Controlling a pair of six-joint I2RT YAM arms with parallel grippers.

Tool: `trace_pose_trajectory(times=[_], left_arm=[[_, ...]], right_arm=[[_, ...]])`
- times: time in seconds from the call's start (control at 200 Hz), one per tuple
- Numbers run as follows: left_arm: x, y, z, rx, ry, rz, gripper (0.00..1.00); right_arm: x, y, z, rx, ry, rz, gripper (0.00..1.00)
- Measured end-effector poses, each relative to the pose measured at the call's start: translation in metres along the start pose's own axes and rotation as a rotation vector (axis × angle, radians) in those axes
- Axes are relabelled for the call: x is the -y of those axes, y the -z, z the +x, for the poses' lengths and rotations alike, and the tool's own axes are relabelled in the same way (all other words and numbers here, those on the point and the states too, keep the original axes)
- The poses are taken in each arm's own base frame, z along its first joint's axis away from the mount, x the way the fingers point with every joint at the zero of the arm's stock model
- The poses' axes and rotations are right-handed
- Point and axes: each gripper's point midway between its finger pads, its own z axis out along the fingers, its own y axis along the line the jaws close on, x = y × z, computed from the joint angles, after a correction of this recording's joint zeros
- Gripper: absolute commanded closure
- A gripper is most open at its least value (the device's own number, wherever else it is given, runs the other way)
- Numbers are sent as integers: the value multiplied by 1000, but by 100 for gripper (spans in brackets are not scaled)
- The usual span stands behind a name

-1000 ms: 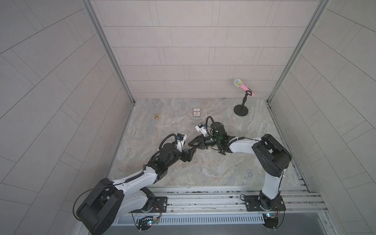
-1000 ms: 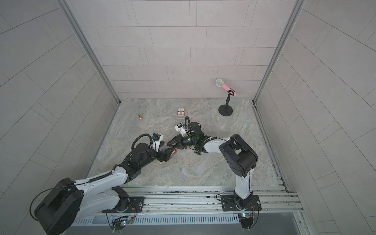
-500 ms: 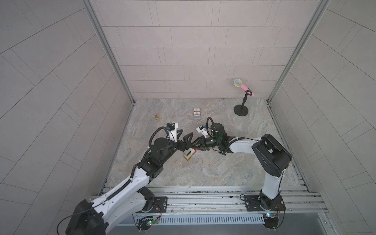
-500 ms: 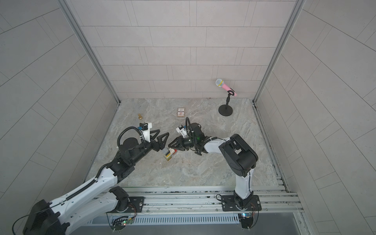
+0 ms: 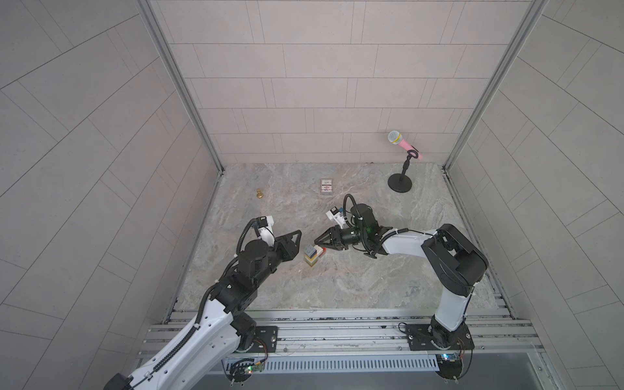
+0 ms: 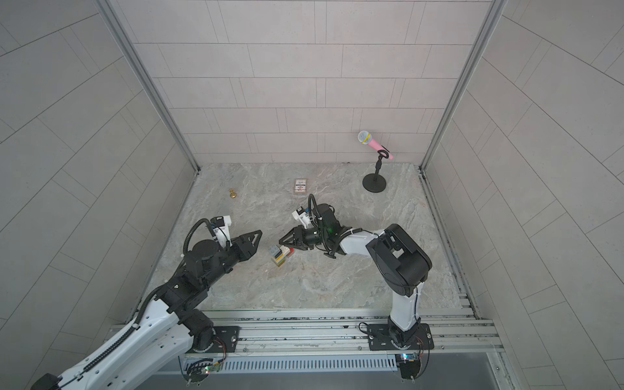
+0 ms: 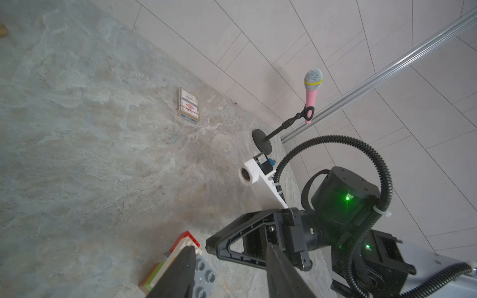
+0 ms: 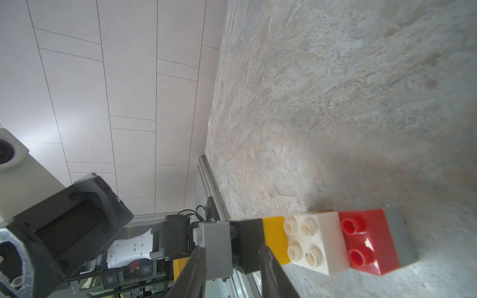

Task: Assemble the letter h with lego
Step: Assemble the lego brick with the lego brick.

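Lego letter h of multicoloured plastic bricks: left claw spread beside it; right claw at it, grip unclear. Any withdrawal should avoid nudging it.

Grey, black, yellow, white and red lego; pink microphone; veined grey-beige tabletop

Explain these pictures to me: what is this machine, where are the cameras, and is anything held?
Two robot arms on a rail, each ending in a two-finger gripper. Two pictures look down from one overhead camera pair; the other two come from cameras on the wrists. On the table: a multicoloured lego figure near the left gripper and right gripper, a card box, a small brass piece, a pink microphone on a stand. Both grippers' jaws stand apart; neither seems to hold anything.
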Motion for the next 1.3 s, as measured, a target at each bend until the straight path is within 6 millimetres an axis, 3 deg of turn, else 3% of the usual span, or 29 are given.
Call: trace_pose_trajectory(times=[0.24, 0.691, 1.031, 1.301], left_arm=[[-17, -8, 32, -116, 160, -19, 59], [-31, -20, 58, -211, 286, -65, 59], [-27, -24, 58, -209, 306, -31, 60], [-39, -30, 70, -240, 310, -71, 60]], right_arm=[[-2, -4, 6, -15, 3, -1, 62], [-2, -5, 7, -20, 13, -3, 63], [-3, -6, 9, -25, 18, -4, 63], [-4, -6, 9, -27, 18, -4, 63]])
